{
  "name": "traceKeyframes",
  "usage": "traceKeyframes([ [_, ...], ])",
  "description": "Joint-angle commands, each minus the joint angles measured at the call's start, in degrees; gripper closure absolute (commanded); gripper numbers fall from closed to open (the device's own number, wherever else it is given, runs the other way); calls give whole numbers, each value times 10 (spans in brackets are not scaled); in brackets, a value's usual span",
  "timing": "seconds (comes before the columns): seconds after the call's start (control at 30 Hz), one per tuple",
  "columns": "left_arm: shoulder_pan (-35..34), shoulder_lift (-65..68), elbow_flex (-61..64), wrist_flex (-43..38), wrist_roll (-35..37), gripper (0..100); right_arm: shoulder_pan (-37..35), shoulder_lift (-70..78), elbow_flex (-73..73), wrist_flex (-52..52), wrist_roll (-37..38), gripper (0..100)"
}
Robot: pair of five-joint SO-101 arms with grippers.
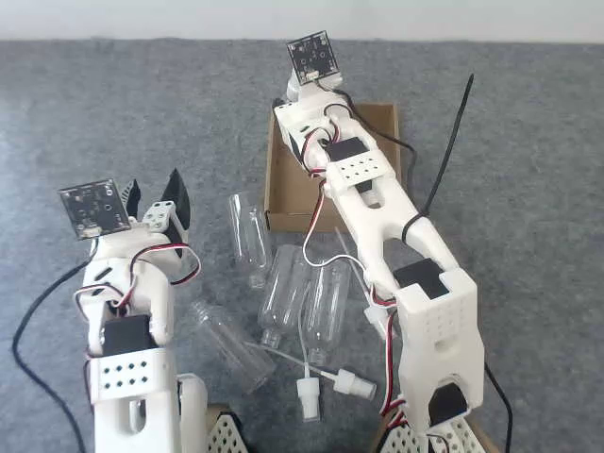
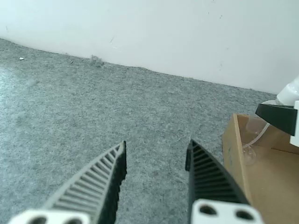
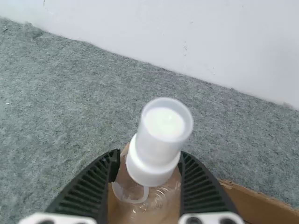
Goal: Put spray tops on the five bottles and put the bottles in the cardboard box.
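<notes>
My right gripper (image 3: 149, 161) is shut on a clear bottle (image 3: 156, 191) fitted with a white spray top (image 3: 161, 135), holding it upright over the far end of the cardboard box (image 3: 254, 205). In the high view this arm stretches across the box (image 1: 274, 184) and the held bottle's top (image 1: 292, 91) peeks out beside the wrist. My left gripper (image 2: 157, 147) is open with nothing in it, above bare carpet at the left (image 1: 154, 195). Several capless bottles lie on the carpet between the arms (image 1: 247, 236) (image 1: 283, 293) (image 1: 326, 302) (image 1: 226, 344). Two loose spray tops (image 1: 309, 396) (image 1: 351, 382) lie near the arm bases.
Grey carpet covers the table up to a white wall at the back. The left wrist view shows the box (image 2: 261, 177) off to one side, with the right gripper's black finger (image 2: 278, 116) over it. Cables hang along both arms.
</notes>
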Motion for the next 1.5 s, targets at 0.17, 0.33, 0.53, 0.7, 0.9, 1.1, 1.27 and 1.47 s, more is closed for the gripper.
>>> traceKeyframes([
  [0.17, -4, -12, -5, -18, -5, 808, 0, 0, -40, -7, -5, 987],
  [0.33, -4, -12, -5, -18, -5, 808, 0, 15, -41, 8, -5, 908],
  [0.53, -4, -12, -5, -18, -5, 808, -2, 16, -64, 56, -5, 875],
  [0.7, -4, -12, -5, -18, -5, 808, -3, 13, -67, 60, -5, 851],
  [0.9, -3, -12, -5, -18, -5, 807, -10, 14, -67, 80, -5, 677],
  [1.1, -3, -12, -5, -18, -5, 807, -15, 13, -67, 83, -5, 679],
  [1.27, -3, -12, -5, -18, -5, 807, -15, 13, -67, 83, -5, 679],
  [1.47, -3, -12, -5, -18, -5, 807, -16, -1, -66, 88, -5, 681],
])
